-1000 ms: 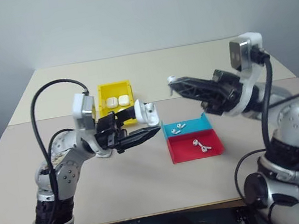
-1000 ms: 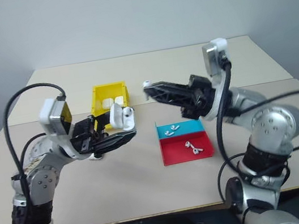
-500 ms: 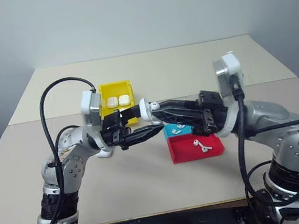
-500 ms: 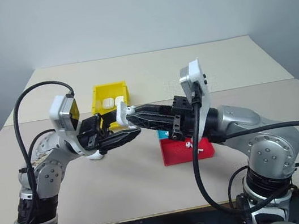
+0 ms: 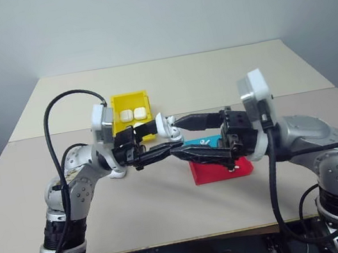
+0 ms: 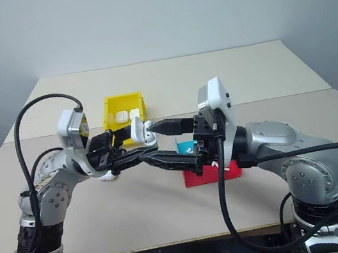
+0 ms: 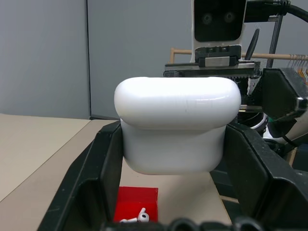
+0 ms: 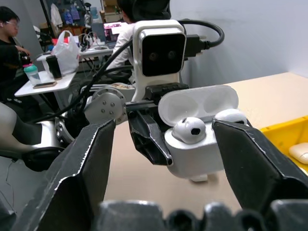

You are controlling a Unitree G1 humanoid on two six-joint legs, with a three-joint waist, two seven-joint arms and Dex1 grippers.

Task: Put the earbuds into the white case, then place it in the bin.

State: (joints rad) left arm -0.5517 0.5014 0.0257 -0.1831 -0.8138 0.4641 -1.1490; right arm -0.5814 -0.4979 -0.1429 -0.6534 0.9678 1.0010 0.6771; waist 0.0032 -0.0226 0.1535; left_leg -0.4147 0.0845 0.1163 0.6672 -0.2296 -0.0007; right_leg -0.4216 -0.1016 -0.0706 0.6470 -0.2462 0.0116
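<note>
The right gripper (image 5: 181, 139), pinching an earbud a second ago, now spreads wide around the white case (image 5: 167, 125), held mid-air above the bench (image 5: 213, 80) by the clamped left gripper (image 5: 166, 138); both earbuds (image 8: 190, 130) sit inside.

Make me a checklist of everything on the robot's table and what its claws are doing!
Surface: beige table.
Job's things: open white case with two earbuds seated; yellow bin holds three closed cases.
Clutter: red tray and blue tray with loose earbuds.
Claws: left claw shut on the case; right claw open around it.
Cables: black cables loop over both arms.
Surroundings: grey wall; people at desks.
</note>
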